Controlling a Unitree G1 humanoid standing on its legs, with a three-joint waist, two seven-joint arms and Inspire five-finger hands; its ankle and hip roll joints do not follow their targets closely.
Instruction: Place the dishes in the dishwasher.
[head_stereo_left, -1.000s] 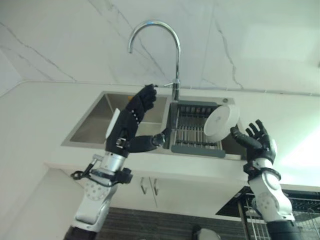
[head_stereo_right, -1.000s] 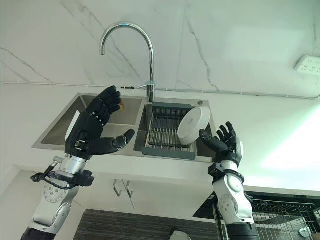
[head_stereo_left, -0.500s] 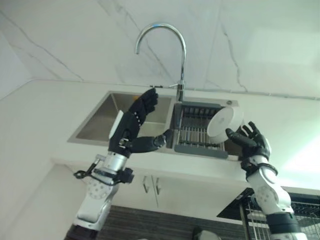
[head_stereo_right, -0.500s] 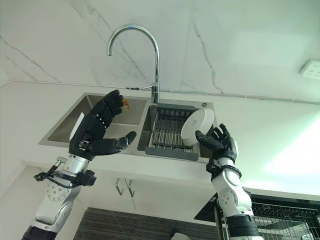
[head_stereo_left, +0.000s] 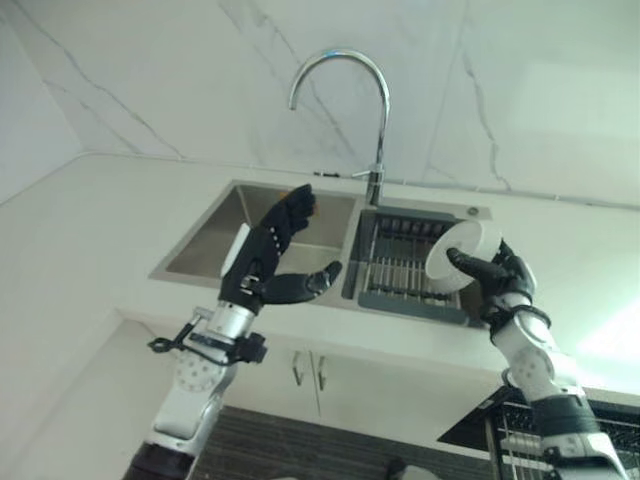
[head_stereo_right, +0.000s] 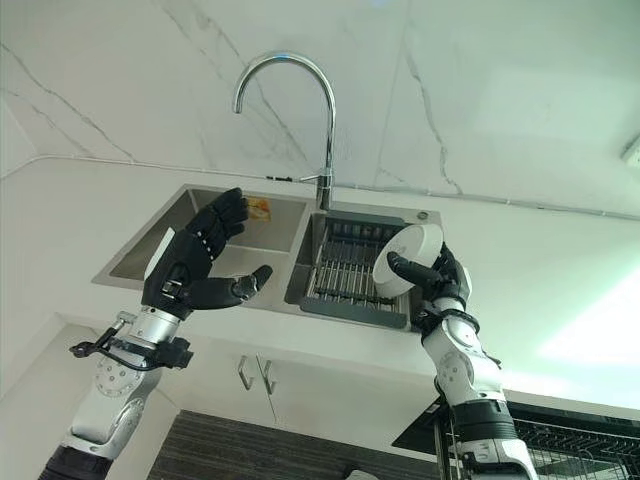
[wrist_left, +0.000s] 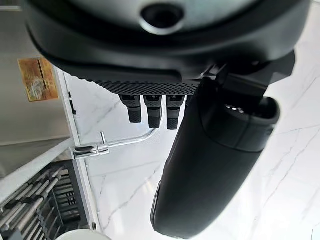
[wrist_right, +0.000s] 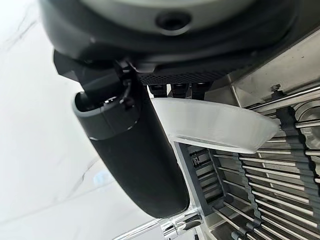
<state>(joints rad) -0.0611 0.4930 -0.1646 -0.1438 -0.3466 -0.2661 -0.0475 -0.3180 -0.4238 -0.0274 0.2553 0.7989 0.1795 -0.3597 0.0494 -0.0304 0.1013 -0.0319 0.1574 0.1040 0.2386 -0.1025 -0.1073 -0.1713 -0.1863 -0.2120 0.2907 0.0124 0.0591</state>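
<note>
A white bowl (head_stereo_left: 470, 242) stands on edge in the dark dish rack (head_stereo_left: 398, 275) in the sink's right basin. My right hand (head_stereo_left: 505, 288) is at the bowl, with its thumb laid across the front face and its fingers behind the rim. In the right wrist view the bowl (wrist_right: 215, 130) sits between the thumb (wrist_right: 135, 150) and the fingers. My left hand (head_stereo_left: 262, 262) hangs open above the front edge of the left basin (head_stereo_left: 205, 250), holding nothing, its thumb (wrist_left: 210, 165) standing apart from straight fingers.
A tall chrome faucet (head_stereo_left: 340, 58) rises behind the sink, against a marble wall. An orange label (head_stereo_right: 258, 208) marks the left basin's back wall. White counter surrounds the sink. A wire dishwasher rack (head_stereo_right: 565, 440) stands pulled out at lower right, below the counter.
My right hand has moved forward to the bowl, and its thumb has come across the bowl's face. The camera has shifted. My left hand has held its pose.
</note>
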